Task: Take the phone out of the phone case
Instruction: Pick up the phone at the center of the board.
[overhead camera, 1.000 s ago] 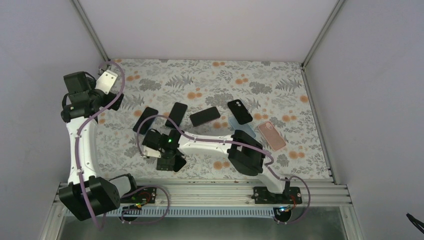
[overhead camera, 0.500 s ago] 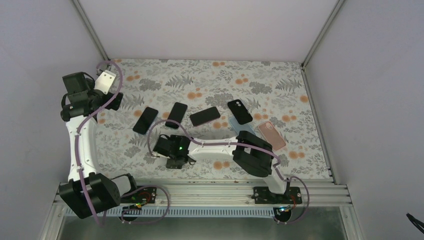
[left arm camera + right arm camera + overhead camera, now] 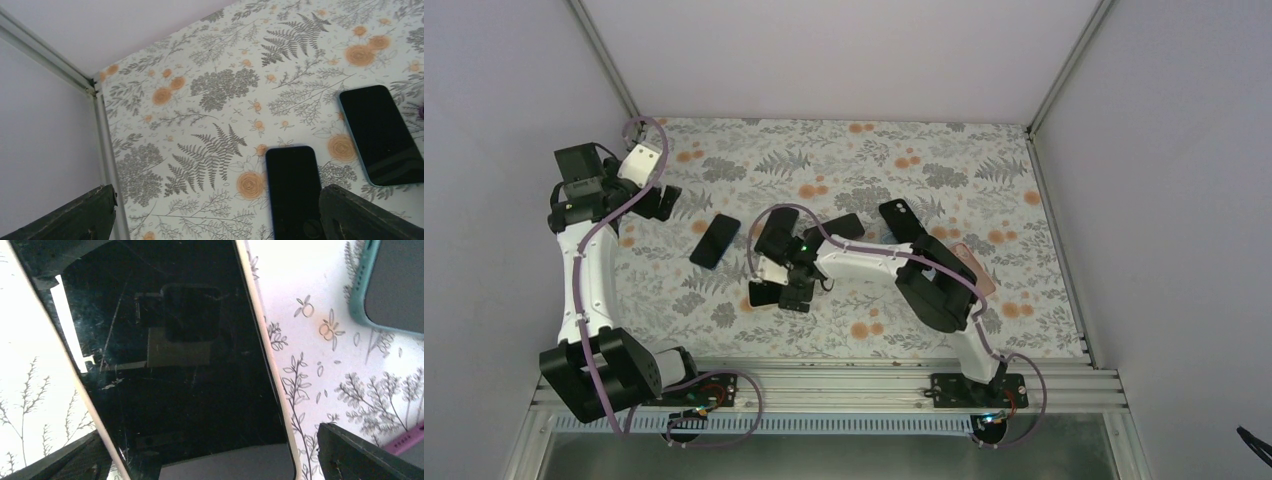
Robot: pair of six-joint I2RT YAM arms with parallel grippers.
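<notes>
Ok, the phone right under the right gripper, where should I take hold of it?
Probably across its two long, cream-rimmed edges, coming straight down from above. The phone lies flat, screen up, and the open right gripper straddles its width, a finger outside each long edge.

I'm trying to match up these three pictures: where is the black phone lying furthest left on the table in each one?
Top view: black phone, left of the middle.
Left wrist view: bottom edge, right of the middle.
Right wrist view: not in it; that one is a pale-rimmed phone.
Shared landmark: the flowered table cover.
</notes>
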